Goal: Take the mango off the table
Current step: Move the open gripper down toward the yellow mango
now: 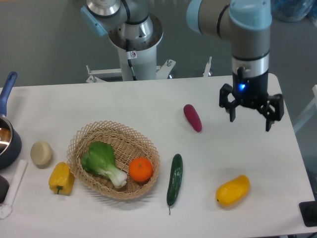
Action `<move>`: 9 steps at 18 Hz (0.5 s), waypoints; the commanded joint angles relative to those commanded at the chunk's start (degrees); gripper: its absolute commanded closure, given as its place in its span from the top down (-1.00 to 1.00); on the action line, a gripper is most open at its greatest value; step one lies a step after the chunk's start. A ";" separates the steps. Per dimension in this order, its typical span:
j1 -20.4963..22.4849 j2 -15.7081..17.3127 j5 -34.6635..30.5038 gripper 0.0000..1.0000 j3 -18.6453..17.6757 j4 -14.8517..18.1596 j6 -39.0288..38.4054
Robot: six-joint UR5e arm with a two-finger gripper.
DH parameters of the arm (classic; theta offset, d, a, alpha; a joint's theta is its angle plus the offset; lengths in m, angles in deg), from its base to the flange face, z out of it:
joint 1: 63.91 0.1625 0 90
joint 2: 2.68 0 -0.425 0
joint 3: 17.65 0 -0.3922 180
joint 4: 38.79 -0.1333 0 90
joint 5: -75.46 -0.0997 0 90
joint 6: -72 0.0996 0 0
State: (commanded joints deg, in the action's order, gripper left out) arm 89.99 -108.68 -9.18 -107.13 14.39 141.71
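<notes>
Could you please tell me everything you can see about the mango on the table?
The mango is a smooth, glossy yellow-orange oblong, slightly curved, lying on its side on the white table near the front right. Its long axis tilts, right end higher in the picture. Nothing touches it but the tabletop; the cucumber lies apart to its left, and the open gripper hangs well behind it.
</notes>
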 joint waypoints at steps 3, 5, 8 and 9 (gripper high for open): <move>0.00 -3.07 0.35 1.00 0.00 -2.97 -2.04; -0.09 -4.74 -0.08 1.00 -0.26 -4.57 -2.83; -0.18 -5.72 -1.23 1.00 -1.41 -5.97 -1.87; -0.18 -5.98 -1.23 1.00 -1.41 -6.06 -1.78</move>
State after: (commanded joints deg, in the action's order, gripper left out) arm 89.81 -114.65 -10.41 -108.53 8.32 139.93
